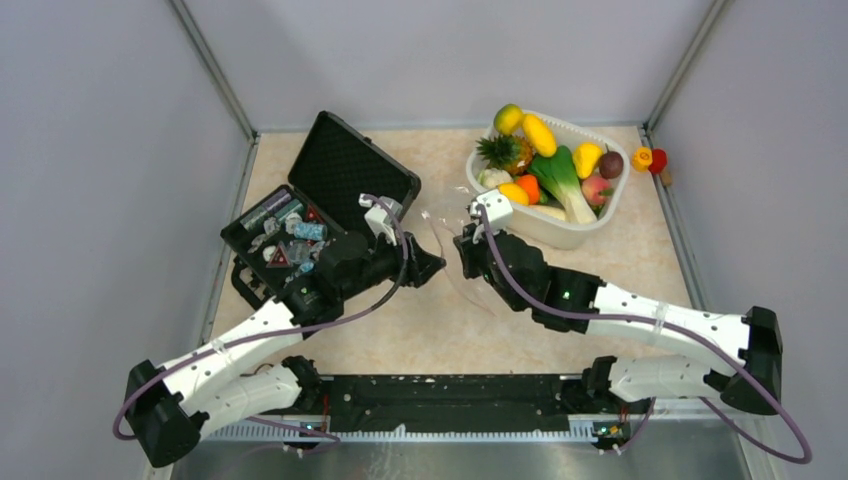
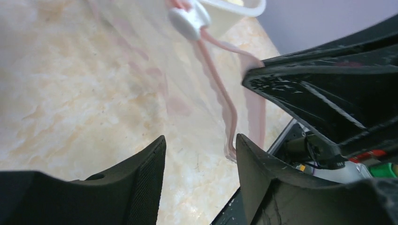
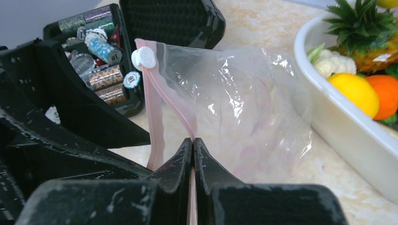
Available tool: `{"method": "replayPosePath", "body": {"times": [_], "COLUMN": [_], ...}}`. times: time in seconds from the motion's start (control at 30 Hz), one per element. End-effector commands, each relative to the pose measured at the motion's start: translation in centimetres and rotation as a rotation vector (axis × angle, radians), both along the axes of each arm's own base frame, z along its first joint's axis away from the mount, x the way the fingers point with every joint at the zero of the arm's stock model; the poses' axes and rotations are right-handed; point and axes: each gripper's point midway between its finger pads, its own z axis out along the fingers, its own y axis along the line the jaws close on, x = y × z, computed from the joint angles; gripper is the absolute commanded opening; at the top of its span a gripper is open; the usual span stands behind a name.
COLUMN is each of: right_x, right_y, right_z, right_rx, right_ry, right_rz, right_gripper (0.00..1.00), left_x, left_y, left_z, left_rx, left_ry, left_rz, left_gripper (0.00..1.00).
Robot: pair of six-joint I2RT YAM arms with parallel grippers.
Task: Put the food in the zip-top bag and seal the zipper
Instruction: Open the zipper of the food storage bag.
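The zip-top bag (image 3: 244, 103) is clear and crinkly and stands on edge between the two grippers; I see it faintly from above (image 1: 447, 228). My right gripper (image 3: 193, 139) is shut on the zipper (image 3: 159, 98), the pink strip along the bag's mouth. A white slider (image 3: 143, 57) sits at the strip's far end. My left gripper (image 2: 201, 138) is open, with bare table between its fingers and the pink zipper (image 2: 220, 89) just ahead of its right finger. The food (image 1: 560, 170), glossy toy fruits and vegetables, lies in a white tub (image 1: 560, 237) behind the right gripper (image 1: 468, 250).
An open black case (image 1: 320, 200) holding poker chips and oddments stands at the left, just behind the left arm. Two small toy pieces (image 1: 650, 158) lie on the table right of the tub. Walls close the table off on three sides.
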Motion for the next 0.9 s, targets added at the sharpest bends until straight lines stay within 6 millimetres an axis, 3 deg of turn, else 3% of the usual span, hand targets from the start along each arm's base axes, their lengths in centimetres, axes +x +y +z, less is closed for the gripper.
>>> {"method": "replayPosePath", "body": {"times": [0.0,0.17,0.43,0.6,0.87], "right_x": [-0.4,-0.2,0.1,0.1,0.0], "right_y": [0.6,1.2,2.3,2.4,1.8], "right_z": [1.5,0.5,1.4,1.6,1.9], "right_rx": [0.168,0.200,0.290,0.302,0.312], "right_ry": [0.007,0.039,0.037,0.042,0.045], "right_rz": [-0.015,-0.031,-0.034,-0.039,-0.052], "right_gripper": [0.00,0.00,0.00,0.00,0.00], "left_x": [1.7,0.9,1.3,1.9,2.8], "left_y": [0.9,-0.1,0.1,1.4,4.7], "left_z": [0.7,3.0,0.6,-0.9,-2.5], "left_rx": [0.025,-0.048,0.030,0.089,0.215], "left_ry": [0.029,0.052,0.173,0.181,0.160], "left_rz": [0.115,0.065,0.138,0.236,0.398], "left_gripper": [0.60,0.70,0.67,0.58,0.31]}}
